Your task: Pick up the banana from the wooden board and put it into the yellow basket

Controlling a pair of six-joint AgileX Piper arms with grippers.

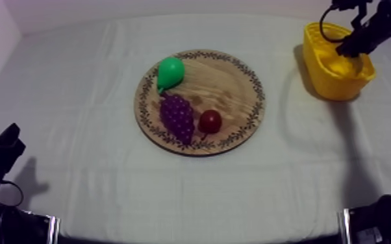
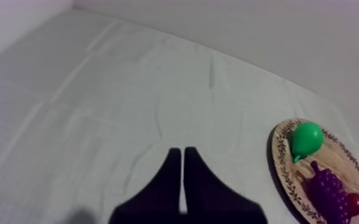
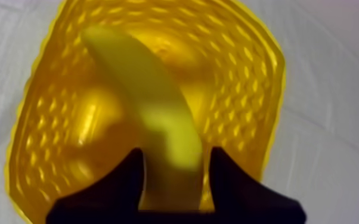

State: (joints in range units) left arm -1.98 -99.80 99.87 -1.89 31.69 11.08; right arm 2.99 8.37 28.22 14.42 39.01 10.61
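The yellow banana [image 3: 152, 113] hangs between the two black fingers of my right gripper [image 3: 175, 156], which is opening, right over the inside of the yellow basket [image 3: 247, 77]. From above, the right gripper [image 1: 354, 48] reaches down into the basket [image 1: 321, 71] at the table's far right. The round wooden board [image 1: 237, 78] lies mid-table. My left gripper [image 1: 3, 146] rests low at the left; its fingers [image 2: 183, 152] lie together as a narrow wedge above bare cloth.
On the board sit a green pear [image 1: 170, 71], a purple bunch of grapes [image 1: 177, 115] and a small red fruit [image 1: 210, 121]. The left wrist view has the same board [image 2: 283, 173] and pear [image 2: 307, 139] off to the side.
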